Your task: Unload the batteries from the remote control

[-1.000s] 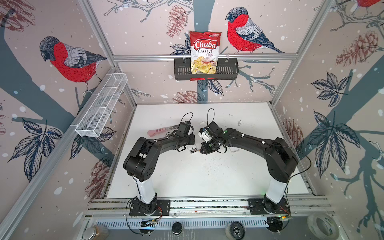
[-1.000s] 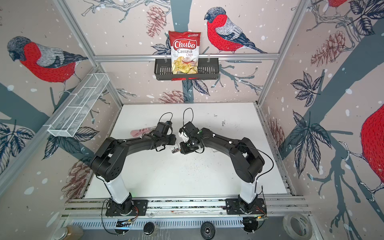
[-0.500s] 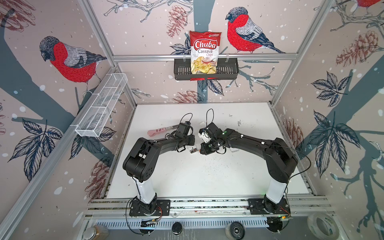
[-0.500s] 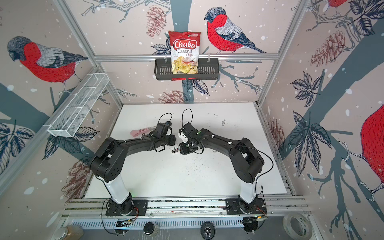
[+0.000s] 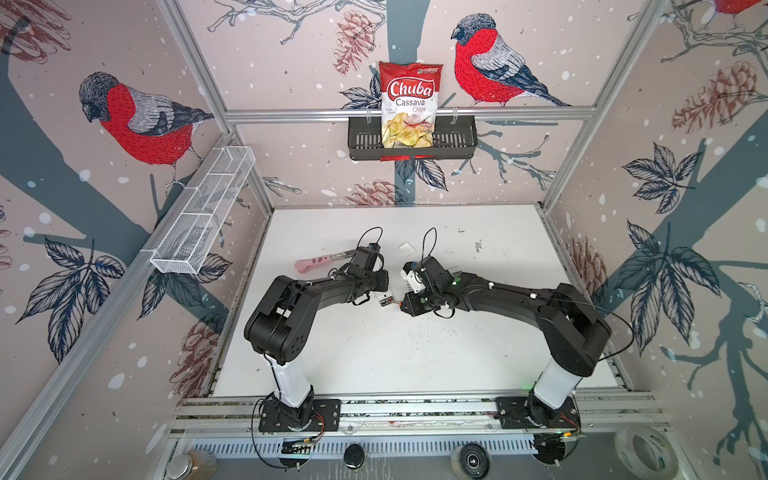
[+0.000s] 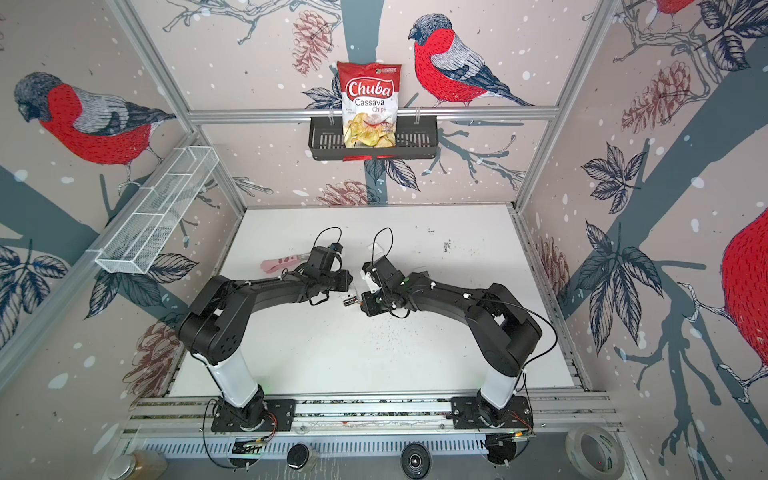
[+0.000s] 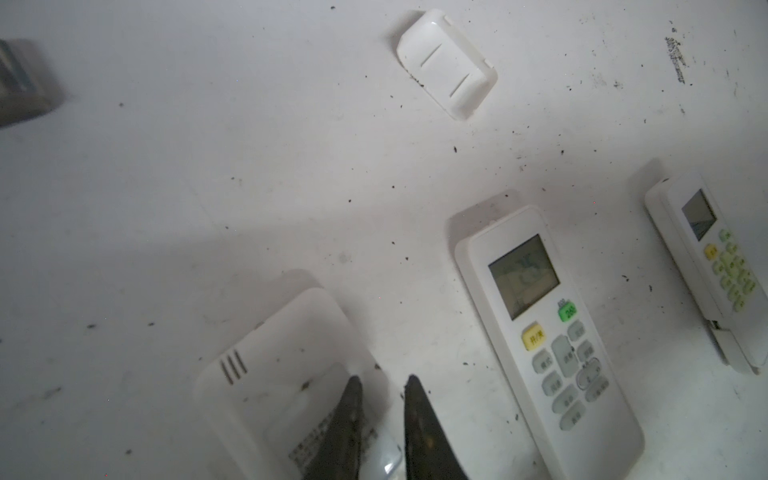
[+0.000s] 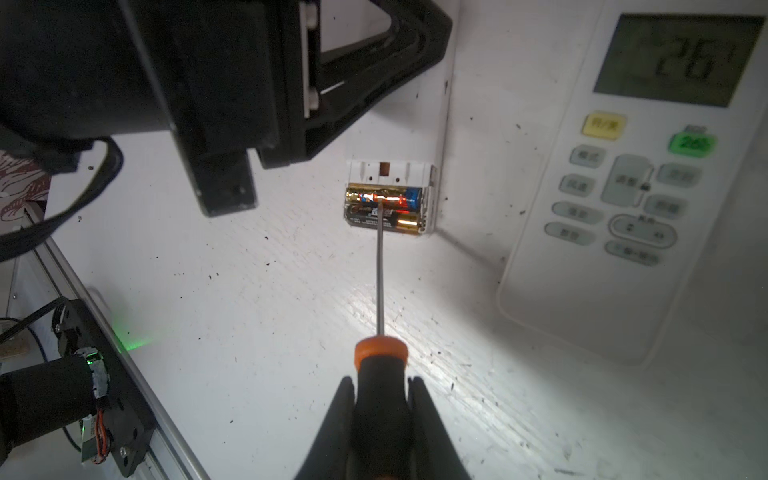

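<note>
My left gripper is part open at the side edge of a white remote control, which lies back up with its cover off. In the right wrist view the open compartment end shows two batteries, one mostly gold and one black with a gold end, still seated side by side. My right gripper is shut on the orange-and-black handle of a screwdriver. Its thin shaft reaches to the batteries, with the tip resting between them. In both top views the two grippers face each other mid-table with the battery end between them.
Two more white remotes lie face up beside the open one. The loose battery cover rests farther back. A pink tool lies behind the left arm. A wire basket and a black shelf with a chips bag hang on the walls.
</note>
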Controlling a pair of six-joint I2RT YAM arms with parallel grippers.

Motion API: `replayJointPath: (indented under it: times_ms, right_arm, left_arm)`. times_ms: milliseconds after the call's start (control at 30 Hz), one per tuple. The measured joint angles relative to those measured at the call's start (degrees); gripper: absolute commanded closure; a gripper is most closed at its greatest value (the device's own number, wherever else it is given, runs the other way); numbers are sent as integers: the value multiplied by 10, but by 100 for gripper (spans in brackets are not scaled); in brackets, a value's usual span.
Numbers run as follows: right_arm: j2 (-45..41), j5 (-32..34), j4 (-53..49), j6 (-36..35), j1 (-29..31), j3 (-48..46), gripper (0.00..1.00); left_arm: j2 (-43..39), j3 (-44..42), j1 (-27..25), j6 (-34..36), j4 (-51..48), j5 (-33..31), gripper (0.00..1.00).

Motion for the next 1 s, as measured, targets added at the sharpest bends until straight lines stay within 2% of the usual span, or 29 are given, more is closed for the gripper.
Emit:
replayJointPath:
  times_ms: [333, 533, 667, 1000]
  right_arm:
    - [-47, 26, 136, 43, 10, -109, 100]
    - [-52, 31, 170, 58, 12, -132, 100]
    - [-43, 27, 135, 57, 12, -101, 100]
    - [14, 10, -53, 9, 12, 49, 100]
  left_arm:
    - [-2, -4, 2, 0, 3, 2, 79]
    - [-1, -5, 2, 0, 7, 6, 80]
    - [0, -6, 2, 0, 10, 7, 80]
    - [-3, -7, 3, 0, 7, 11, 80]
